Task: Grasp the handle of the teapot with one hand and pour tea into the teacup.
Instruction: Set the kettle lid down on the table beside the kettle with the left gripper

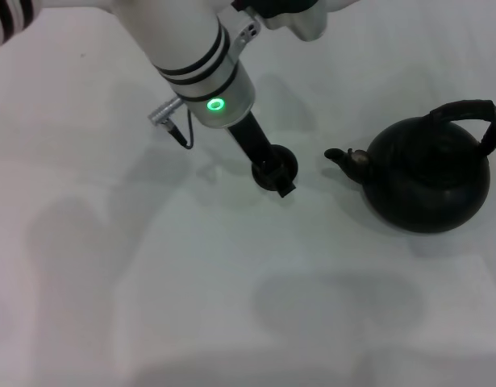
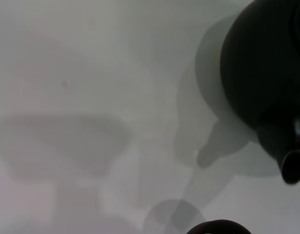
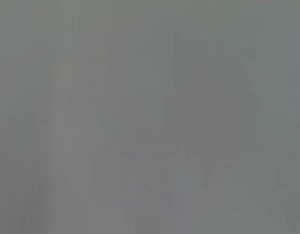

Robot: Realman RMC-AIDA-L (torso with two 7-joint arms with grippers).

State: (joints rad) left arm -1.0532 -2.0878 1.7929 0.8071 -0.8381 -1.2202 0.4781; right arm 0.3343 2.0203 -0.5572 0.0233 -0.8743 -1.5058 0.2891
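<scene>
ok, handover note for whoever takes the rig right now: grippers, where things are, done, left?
Left gripper: low over the table, at the teacup, which it partly hides; I cannot tell how its jaws stand.
Right gripper: not in view; its wrist view shows only bare grey.
Teapot: upright on the table to the robot's right of the cup, spout facing the cup, apart from it.
Handle: arched over the pot, ungrasped.
Done: nothing visible; no tea seen.
Left: grasp handle, lift, pour into teacup.

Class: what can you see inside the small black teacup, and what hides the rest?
The left gripper sits over the teacup, covering most of it. Only part of the rim shows, so its contents cannot be seen.
</scene>
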